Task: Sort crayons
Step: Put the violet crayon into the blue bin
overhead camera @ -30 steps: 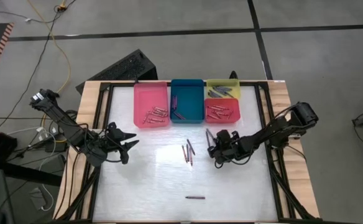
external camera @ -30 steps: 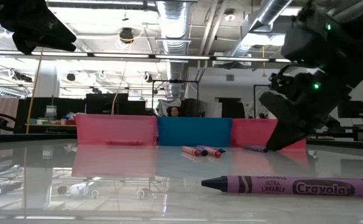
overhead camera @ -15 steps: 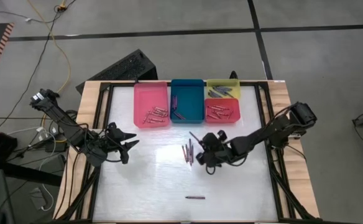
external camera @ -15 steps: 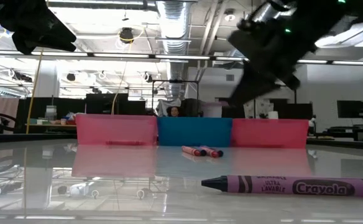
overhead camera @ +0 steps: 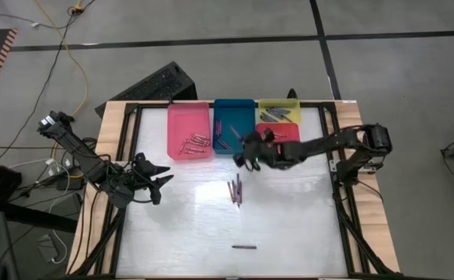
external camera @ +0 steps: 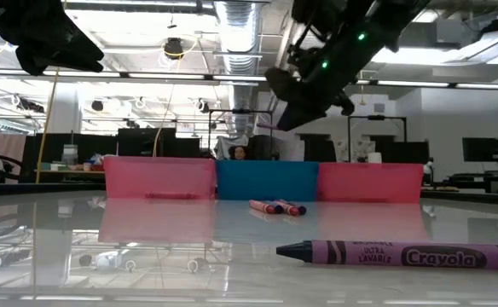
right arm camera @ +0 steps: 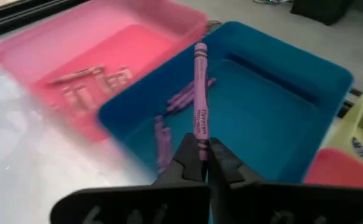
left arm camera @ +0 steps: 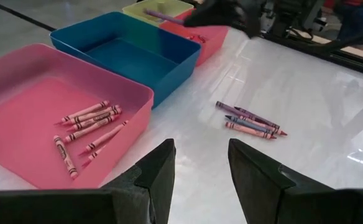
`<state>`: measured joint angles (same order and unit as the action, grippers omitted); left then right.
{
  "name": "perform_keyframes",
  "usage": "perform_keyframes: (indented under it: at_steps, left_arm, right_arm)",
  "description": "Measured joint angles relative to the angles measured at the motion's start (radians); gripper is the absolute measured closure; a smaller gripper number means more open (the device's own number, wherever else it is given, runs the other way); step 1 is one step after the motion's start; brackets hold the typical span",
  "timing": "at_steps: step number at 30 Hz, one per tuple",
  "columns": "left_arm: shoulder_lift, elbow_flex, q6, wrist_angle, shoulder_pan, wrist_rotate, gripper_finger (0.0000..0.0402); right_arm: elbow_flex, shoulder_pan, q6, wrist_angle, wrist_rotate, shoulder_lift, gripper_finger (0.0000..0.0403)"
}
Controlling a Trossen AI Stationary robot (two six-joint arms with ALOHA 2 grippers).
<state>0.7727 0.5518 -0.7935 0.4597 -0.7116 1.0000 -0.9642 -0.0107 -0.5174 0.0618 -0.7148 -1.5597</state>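
My right gripper (overhead camera: pixel 248 155) hangs above the near edge of the teal tray (overhead camera: pixel 234 124), shut on a purple crayon (right arm camera: pixel 199 93). Several purple crayons (right arm camera: pixel 181 99) lie on that tray's floor. The pink tray (overhead camera: pixel 190 131) holds several pink crayons (left arm camera: pixel 88 121). A small group of crayons (overhead camera: pixel 235 190) lies mid-table, and a single purple one (overhead camera: pixel 243 247) lies toward the near edge. My left gripper (overhead camera: pixel 163 181) hovers open over the table's left part, with nothing between its fingers (left arm camera: pixel 163 163). My right gripper pinches the purple crayon's lower end (right arm camera: pixel 201 142) between its two fingertips. The fingers lie along the crayon, which sticks out past them, slanting over the teal tray. The crayon is lifted clear of table and tray.
A yellow tray (overhead camera: pixel 278 110) and a red tray (overhead camera: pixel 278 138), both holding crayons, stand right of the teal one along the far edge. Black frame rails (overhead camera: pixel 130 140) border the white tabletop. Bare table lies between the two arms and toward the near edge.
My right gripper has risen from the table's right-middle and swung toward the left and the far edge, rolling its wrist as it went. It stays shut on the purple crayon, which is now lifted clear and over the teal tray.
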Motion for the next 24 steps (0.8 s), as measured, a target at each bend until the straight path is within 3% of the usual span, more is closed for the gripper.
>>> perform_keyframes:
  at_steps: [5,12,24]
  left_arm:
    - [0.000,0.000,-0.004,0.000,0.000,0.000,0.0262]
    - [0.000,0.000,-0.006,-0.001,0.000,0.001,0.0262]
    - [0.000,0.000,-0.016,0.002,0.000,-0.035,0.0262]
  right_arm:
    - [0.000,-0.135,0.012,-0.017,0.098,-0.022,0.0399]
    - [0.000,-0.245,0.050,-0.178,0.298,-0.159,0.0399]
    - [-0.078,-0.233,0.117,-0.057,0.322,-0.229,0.0376]
